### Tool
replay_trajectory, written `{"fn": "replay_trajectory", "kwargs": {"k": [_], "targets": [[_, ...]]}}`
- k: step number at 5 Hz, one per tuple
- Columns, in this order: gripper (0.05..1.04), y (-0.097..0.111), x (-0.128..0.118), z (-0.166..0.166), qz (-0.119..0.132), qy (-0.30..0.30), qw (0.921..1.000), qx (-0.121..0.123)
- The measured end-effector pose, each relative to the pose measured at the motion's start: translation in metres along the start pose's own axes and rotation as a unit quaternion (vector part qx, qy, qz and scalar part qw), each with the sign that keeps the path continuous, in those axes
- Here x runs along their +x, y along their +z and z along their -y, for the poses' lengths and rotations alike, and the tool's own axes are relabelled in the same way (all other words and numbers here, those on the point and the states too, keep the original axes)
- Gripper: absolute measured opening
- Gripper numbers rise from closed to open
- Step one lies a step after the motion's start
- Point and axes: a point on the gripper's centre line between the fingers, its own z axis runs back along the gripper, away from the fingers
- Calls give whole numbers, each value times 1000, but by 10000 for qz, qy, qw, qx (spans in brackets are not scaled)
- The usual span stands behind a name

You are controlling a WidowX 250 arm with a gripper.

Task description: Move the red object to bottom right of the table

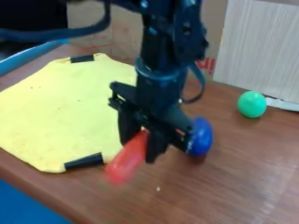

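As seen in the camera view, the black two-finger end effector is clamped on an elongated, smooth red object, tilted and somewhat blurred, at the lower right edge of the yellow cloth. Noted just right of the end effector: a rounded blue object. A green egg-shaped object sits farther right on the brown wooden surface.

The elongated red object slants down to the lower left, held between the black fingers.
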Motion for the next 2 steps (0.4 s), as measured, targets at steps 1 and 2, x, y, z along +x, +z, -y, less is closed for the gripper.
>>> {"fn": "replay_trajectory", "kwargs": {"k": [1,2], "targets": [[497,-16,2,15,-248,-102,9996,71],[497,-25,16,34,-114,-110,9998,110]]}}
